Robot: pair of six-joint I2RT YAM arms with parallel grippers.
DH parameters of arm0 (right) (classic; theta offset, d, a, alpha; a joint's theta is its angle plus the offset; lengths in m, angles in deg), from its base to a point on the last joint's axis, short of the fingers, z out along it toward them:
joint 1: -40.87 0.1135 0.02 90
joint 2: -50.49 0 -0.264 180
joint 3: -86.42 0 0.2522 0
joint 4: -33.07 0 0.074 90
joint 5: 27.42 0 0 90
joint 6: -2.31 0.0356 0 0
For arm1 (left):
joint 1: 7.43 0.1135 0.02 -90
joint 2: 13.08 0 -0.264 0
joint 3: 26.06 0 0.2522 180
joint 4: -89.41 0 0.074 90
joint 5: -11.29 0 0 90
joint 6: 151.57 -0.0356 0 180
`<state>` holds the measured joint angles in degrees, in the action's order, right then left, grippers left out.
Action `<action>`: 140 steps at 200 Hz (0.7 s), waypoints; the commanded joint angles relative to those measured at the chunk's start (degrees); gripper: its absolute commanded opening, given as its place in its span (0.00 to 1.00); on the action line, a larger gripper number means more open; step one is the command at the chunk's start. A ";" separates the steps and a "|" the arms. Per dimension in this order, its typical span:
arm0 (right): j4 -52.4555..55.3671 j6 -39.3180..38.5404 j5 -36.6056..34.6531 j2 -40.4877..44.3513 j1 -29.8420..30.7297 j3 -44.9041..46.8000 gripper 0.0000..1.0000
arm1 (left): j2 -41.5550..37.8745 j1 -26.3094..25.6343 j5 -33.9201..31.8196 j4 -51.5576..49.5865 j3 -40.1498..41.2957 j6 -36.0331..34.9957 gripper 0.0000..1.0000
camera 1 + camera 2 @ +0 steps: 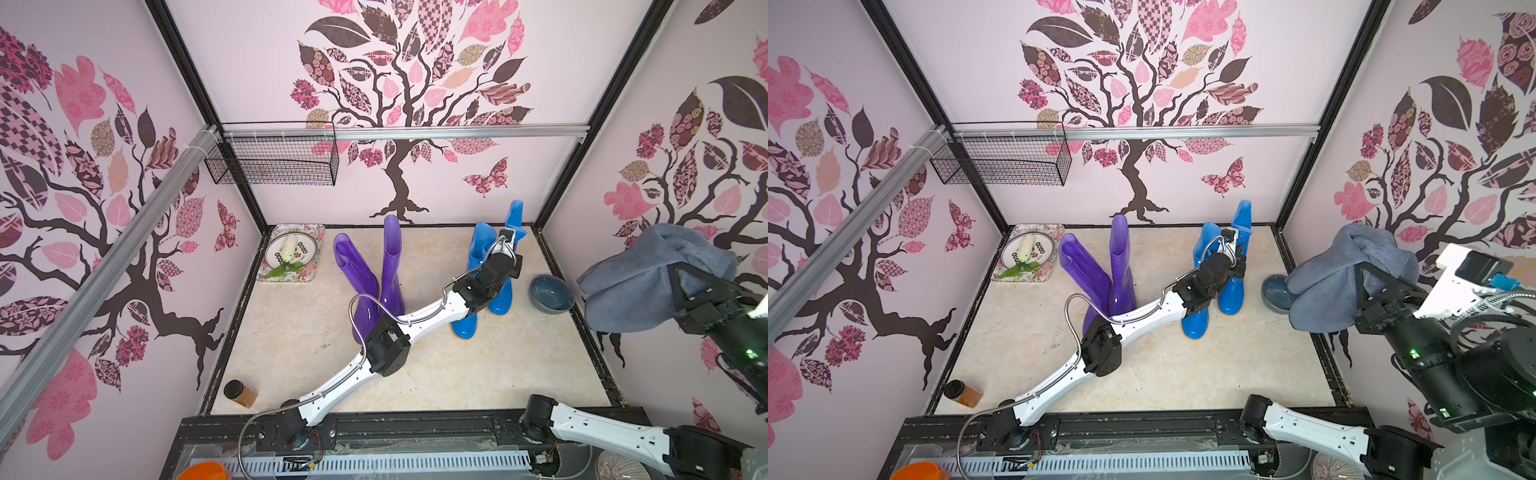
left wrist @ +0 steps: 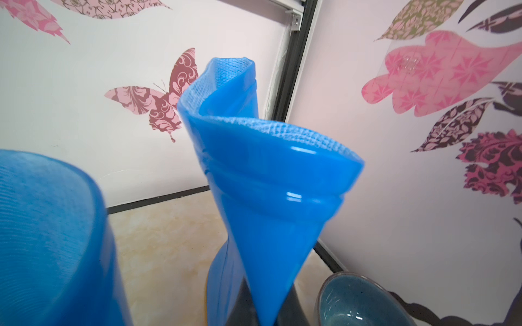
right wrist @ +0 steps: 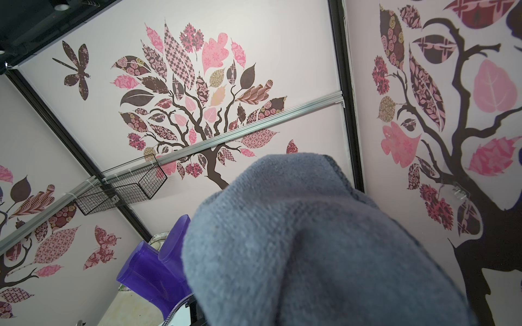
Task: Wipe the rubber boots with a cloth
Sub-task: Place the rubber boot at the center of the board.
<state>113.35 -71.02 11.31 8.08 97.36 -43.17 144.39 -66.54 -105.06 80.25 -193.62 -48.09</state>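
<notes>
Left gripper [image 1: 512, 240] pinches squeezed-flat shaft, below the rim, of rear blue boot [image 1: 515, 216], at 1 o'clock. Front blue boot [image 1: 478, 266] touches it. Purple boots [image 1: 361, 282] at 12 o'clock, one upright, the other leaning against it. Right gripper [image 1: 1366, 278] clamped on cloth [image 1: 648, 274], aloft at 3 o'clock, clear of boots. Bowl [image 1: 550, 293] at 2 o'clock.

The two bright blue tall rubber boots [image 2: 268, 203] are smooth and glossy outside, with a woven, mesh-textured lining at the cuff. The two purple tall rubber boots [image 1: 361, 270] look glossy and translucent. The grey-blue terry cloth [image 3: 310, 240] is matt and fuzzy. The round grey-blue bowl [image 1: 550, 301] has a shiny glaze.
</notes>
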 commanded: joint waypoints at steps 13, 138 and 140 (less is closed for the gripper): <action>-0.57 0.61 -0.05 1.00 -0.14 1.03 0.00 | -0.02 -0.05 -0.95 5.17 -2.93 0.63 0.26; 3.18 4.57 1.14 2.05 -0.05 4.58 0.00 | -36.66 -8.49 -7.43 -5.62 27.80 -9.69 0.98; 3.27 4.66 1.27 2.07 -0.06 4.68 0.00 | -37.60 -8.72 -8.11 -5.58 29.60 -9.54 0.98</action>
<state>115.97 -67.96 12.52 8.80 97.36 -39.81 116.70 -71.83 -107.94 77.52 -175.19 -55.94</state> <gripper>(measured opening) 0.100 0.977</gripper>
